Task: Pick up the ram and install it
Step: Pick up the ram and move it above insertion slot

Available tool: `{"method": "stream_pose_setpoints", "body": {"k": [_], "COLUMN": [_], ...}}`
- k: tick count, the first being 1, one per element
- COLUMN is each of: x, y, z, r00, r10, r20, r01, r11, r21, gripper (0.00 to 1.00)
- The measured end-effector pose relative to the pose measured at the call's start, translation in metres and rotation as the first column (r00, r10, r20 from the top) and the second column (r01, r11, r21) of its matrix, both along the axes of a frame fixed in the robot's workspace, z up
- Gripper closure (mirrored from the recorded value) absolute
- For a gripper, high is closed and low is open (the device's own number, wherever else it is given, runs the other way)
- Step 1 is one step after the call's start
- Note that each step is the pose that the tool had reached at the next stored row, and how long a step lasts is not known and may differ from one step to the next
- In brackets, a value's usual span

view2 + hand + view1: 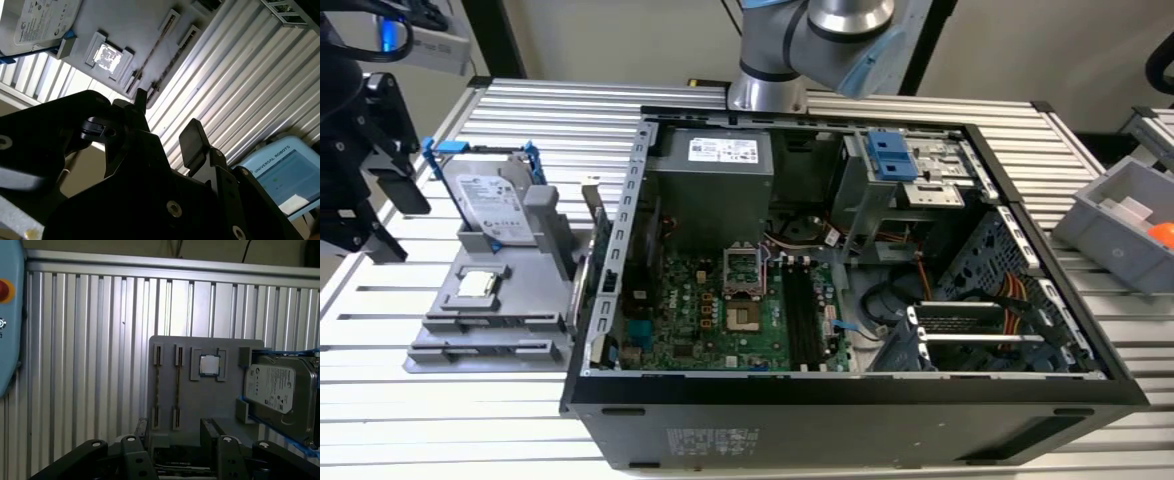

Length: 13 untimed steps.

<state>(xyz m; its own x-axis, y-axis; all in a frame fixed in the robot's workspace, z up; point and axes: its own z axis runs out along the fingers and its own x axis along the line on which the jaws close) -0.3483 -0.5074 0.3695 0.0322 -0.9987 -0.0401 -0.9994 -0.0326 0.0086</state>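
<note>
Two slim sticks, likely ram (157, 385), edge-up in holder (200, 405); claw (176, 426) spread, apart.

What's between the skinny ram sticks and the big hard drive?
A small square silver processor chip, sitting in the grey holder between the ram sticks and the hard drive, in the first wrist view.

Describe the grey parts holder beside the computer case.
The grey holder is a flat, matte, plastic-looking plate resting on the ribbed metal table, at the exterior view's left of the open computer case. Its raised brackets carry a hard drive in a blue frame, a square silver chip and two ram sticks set on edge.
</note>
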Motion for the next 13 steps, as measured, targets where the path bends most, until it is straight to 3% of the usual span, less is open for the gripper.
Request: {"method": "stream_pose_setpoints", "body": {"k": [4, 8, 13], "x": [0.0000, 0.0000, 0.0000], "y": [0.0001, 0.0000, 0.0001], "z": [-0.0025, -0.0041, -0.0082], "r00": [1.0000, 1.0000, 1.0000], "r10": [0.000, 0.000, 0.000], "r20": [0.0001, -0.0003, -0.0003], "r01": [0.000, 0.000, 0.000], "r11": [1.0000, 1.0000, 1.0000], "r21": [0.0001, -0.0086, -0.0091], "gripper": [0.00, 0.00, 0.00]}}
